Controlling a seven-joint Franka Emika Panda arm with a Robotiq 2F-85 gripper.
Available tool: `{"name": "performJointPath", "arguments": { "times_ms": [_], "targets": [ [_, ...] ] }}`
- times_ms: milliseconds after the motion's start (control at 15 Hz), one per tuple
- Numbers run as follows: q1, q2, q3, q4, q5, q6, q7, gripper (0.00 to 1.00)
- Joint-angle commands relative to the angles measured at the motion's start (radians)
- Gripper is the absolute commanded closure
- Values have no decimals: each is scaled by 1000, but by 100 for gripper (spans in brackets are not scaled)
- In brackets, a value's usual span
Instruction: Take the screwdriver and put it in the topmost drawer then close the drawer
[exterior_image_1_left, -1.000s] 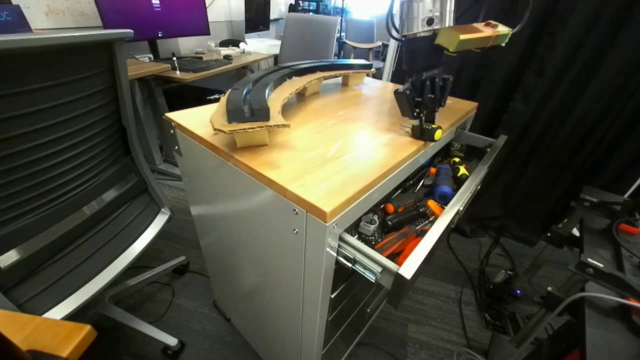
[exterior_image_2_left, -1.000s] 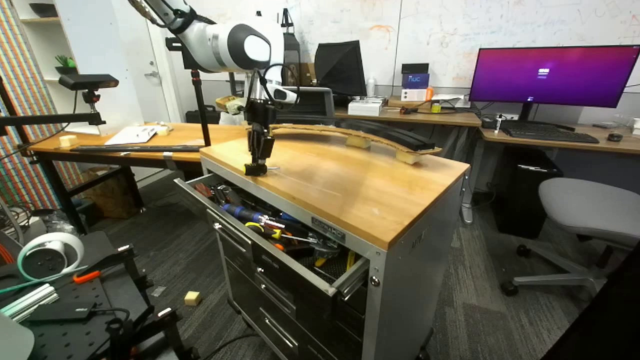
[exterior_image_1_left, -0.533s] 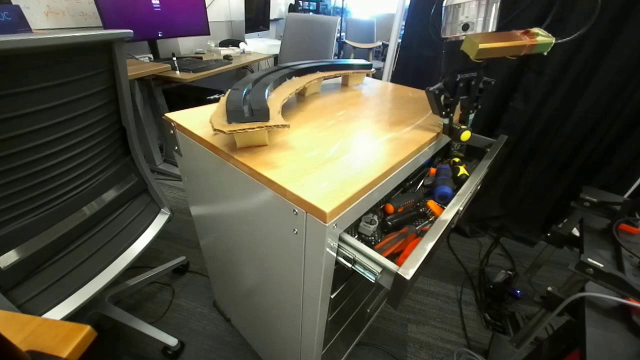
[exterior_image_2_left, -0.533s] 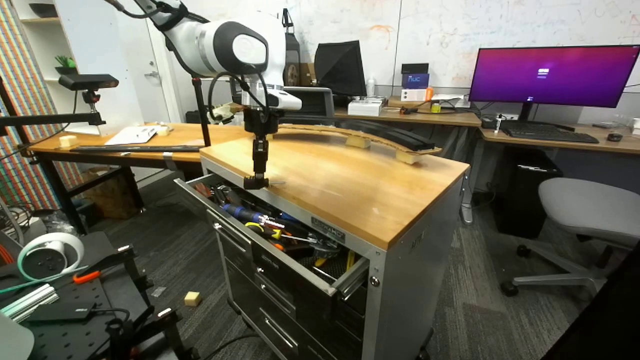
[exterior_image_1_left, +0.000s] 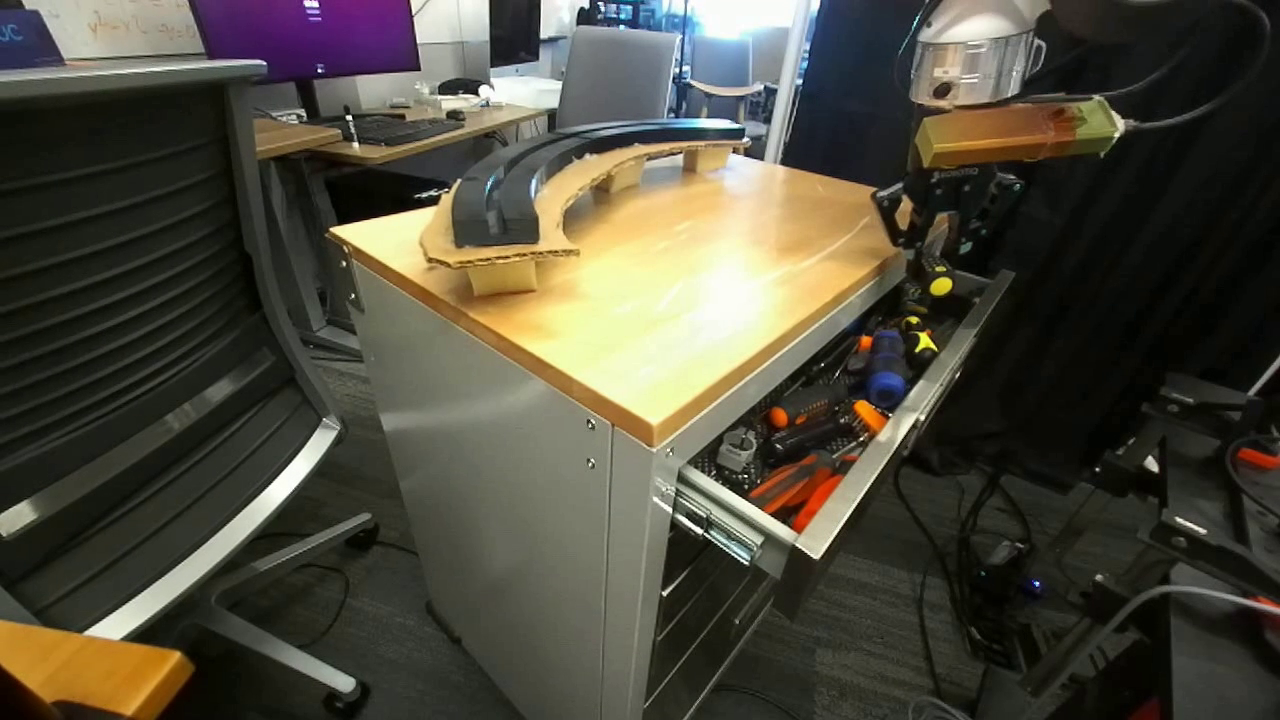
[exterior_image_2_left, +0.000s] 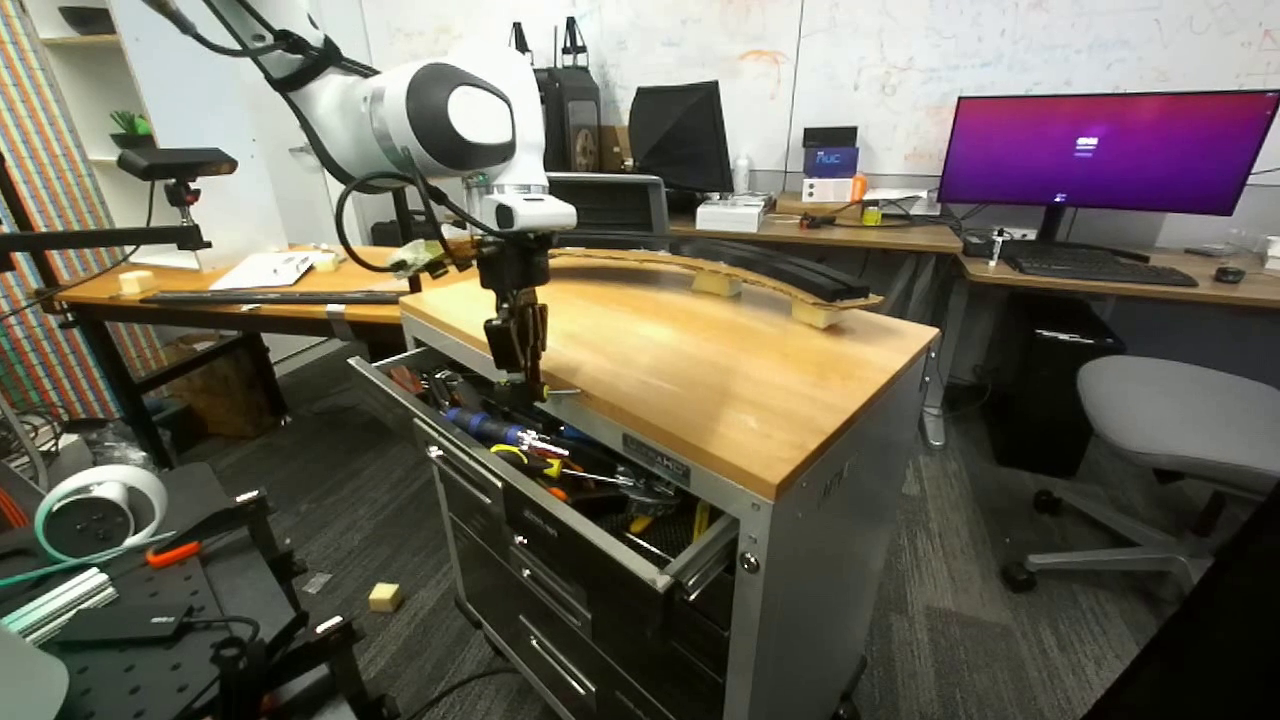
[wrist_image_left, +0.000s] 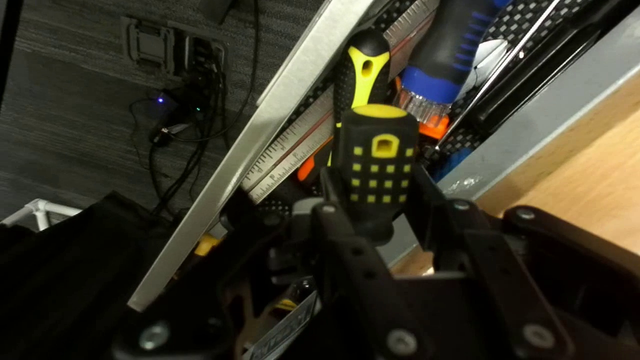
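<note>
The screwdriver is a short black stubby tool with yellow squares and a yellow end cap. My gripper is shut on its handle. In both exterior views the gripper holds the screwdriver over the far part of the open topmost drawer, beside the wooden top's edge. The screwdriver lies roughly level there, its thin shank pointing over the edge of the top. The topmost drawer is pulled out and full of tools; its front rim crosses the wrist view. How far the screwdriver is above the tools is hard to tell.
In the drawer lie a blue-handled tool, a yellow-and-black screwdriver, a steel ruler and orange-red pliers. A curved dark piece on cardboard stands on the wooden top. A black curtain hangs behind the arm.
My gripper has moved off the wooden top, outward over the drawer and slightly down, carrying the screwdriver. The wrist has turned, swinging the handle. The drawer has not moved.
</note>
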Motion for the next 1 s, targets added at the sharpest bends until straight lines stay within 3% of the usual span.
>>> {"name": "performJointPath", "arguments": {
  "times_ms": [0, 267, 400, 733, 933],
  "targets": [
    [11, -25, 11, -19, -91, 11, 141, 41],
    [5, -28, 31, -17, -103, 3, 154, 11],
    [-17, -39, 46, -31, -27, 16, 54, 0],
    [-82, -52, 70, -84, 272, 27, -305, 0],
    [-97, -30, 65, -82, 339, -58, -526, 0]
  ]
}}
